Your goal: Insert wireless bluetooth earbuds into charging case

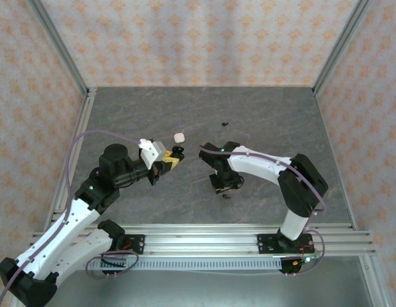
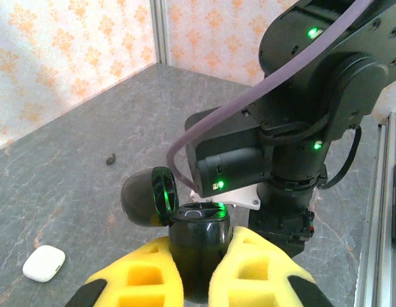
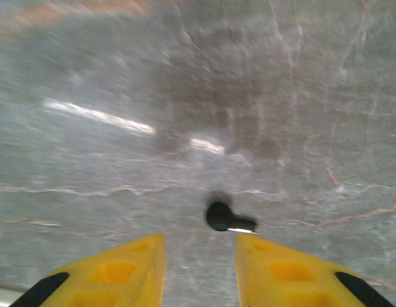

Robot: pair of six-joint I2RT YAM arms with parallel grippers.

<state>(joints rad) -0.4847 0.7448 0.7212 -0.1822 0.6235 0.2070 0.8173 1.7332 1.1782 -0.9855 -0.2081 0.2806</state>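
My left gripper (image 2: pixel 201 259) is shut on a black glossy charging case (image 2: pixel 199 233), which stands upright between the yellow fingers with its lid (image 2: pixel 146 198) flipped open toward the back. From above, that gripper (image 1: pixel 174 161) sits left of centre. A black earbud (image 3: pixel 222 217) with a short stem lies on the table just ahead of my right gripper (image 3: pixel 201 256), whose jaws stand apart with nothing between them. In the top view the right gripper (image 1: pixel 224 185) points down over that earbud (image 1: pixel 226 196). A second small black piece (image 1: pixel 224 122) lies farther back.
A small white pebble-shaped case (image 1: pixel 179 137) lies shut on the grey table (image 1: pixel 274 115), just behind the held case (image 2: pixel 44 262). The right arm's wrist (image 2: pixel 300 128) looms to the right of the open case. Patterned walls enclose the table on three sides.
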